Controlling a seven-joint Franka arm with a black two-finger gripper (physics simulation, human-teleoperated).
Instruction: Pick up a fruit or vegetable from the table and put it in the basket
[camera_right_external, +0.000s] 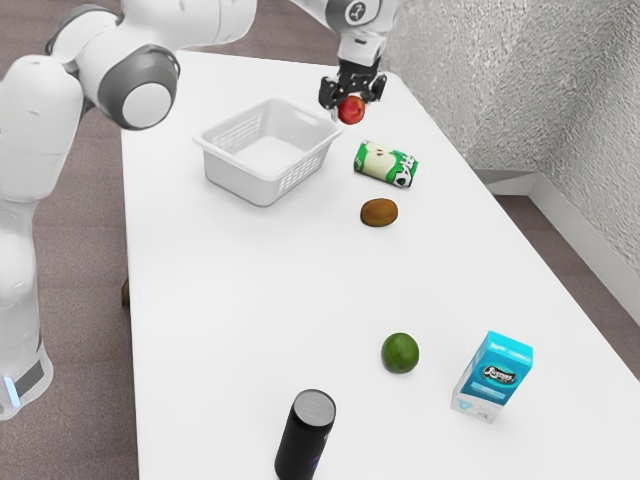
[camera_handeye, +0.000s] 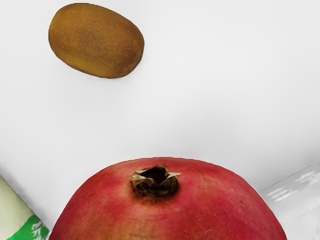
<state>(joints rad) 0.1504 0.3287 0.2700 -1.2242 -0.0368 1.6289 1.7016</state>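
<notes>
Hand (camera_right_external: 352, 98): closed around the pomegranate, one black finger on either side of it; the hand points down at the far end of the tabletop in the exterior view.
Pomegranate (camera_right_external: 351, 110): red, gripped at the hand's fingertips, outside the basket; in the wrist view its dry brown crown faces the camera. Whether its underside touches the tabletop, I cannot tell.
Basket (camera_right_external: 230, 174): white plastic with slotted walls, just beside the hand, toward the exterior view's left and nearer that camera; a bit of it appears in the wrist view, past one side of the pomegranate.
Can (camera_right_external: 385, 164): green and white, lying on its side near the hand, toward the exterior view's right, on the other side of the pomegranate from the basket in the wrist view.
Kiwi (camera_right_external: 379, 212): brown, lying on the tabletop farther from the hand than the can, toward the exterior camera.
Lime (camera_right_external: 400, 353): green, well apart from the hand, past the kiwi.
Carton (camera_right_external: 493, 376): blue and white, upright, well apart from the hand, beside the lime on the exterior view's right.
Black cylinder (camera_right_external: 305, 436): grey-topped, upright, far from the hand, beyond the lime.
Tabletop (camera_right_external: 240, 300): white, under the hand and stretching away from it toward the exterior camera.
</notes>
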